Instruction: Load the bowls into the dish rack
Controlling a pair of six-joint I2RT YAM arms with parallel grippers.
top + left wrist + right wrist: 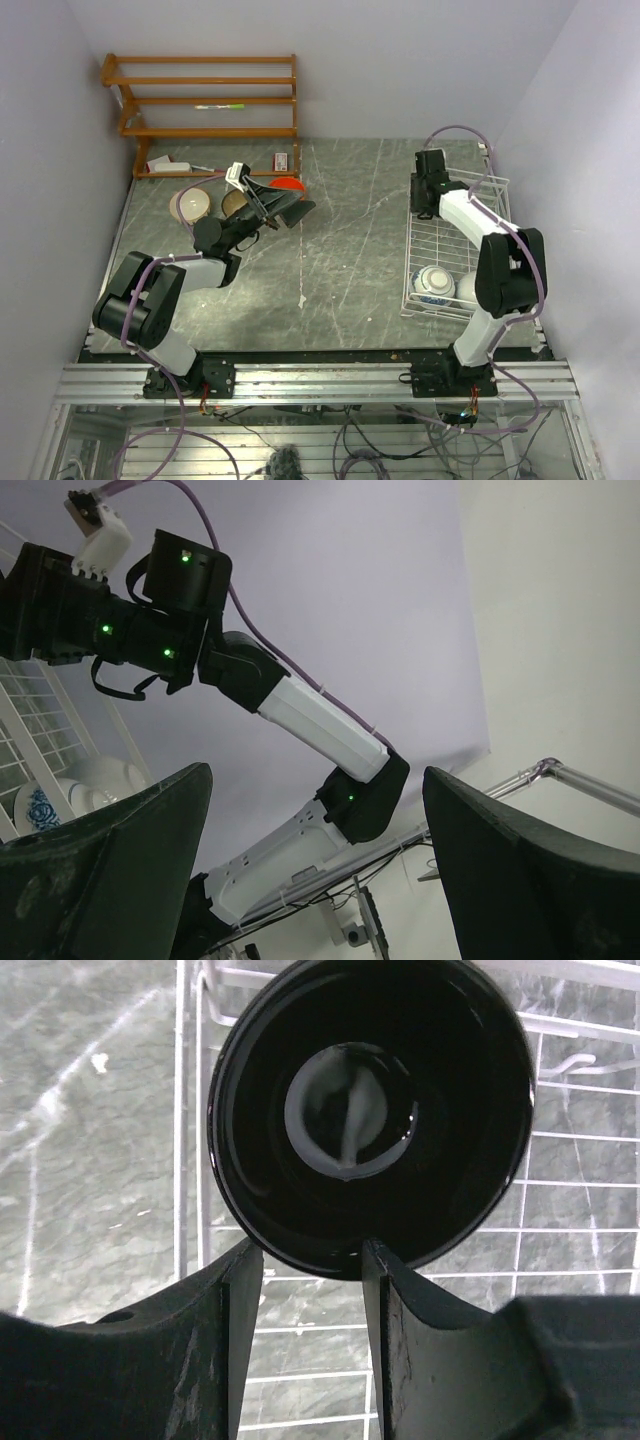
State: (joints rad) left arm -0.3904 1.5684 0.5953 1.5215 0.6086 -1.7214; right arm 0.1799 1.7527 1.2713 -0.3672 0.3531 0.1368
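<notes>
So the dish rack (425,235) sits on the right side of the top view with the blue-and-white bowl (433,284) and the white bowl (468,287) in its lower end. A glossy dark bowl (370,1110) fills the upper middle of the right wrist view, over the rack wires. The right gripper (312,1260) has its jaws partly apart just off the rim, and it doesn't look pinched to me. Upper left on the bench (350,250) are the cream bowl (190,206), the tan bowl (236,202) and the orange-red bowl (288,184). The left gripper (315,780) is near them, jaws wide apart and empty. These look glazed, so I'd guess stiff, slick and chippable. I'd grab the rim, one finger inside, one outside.
</notes>
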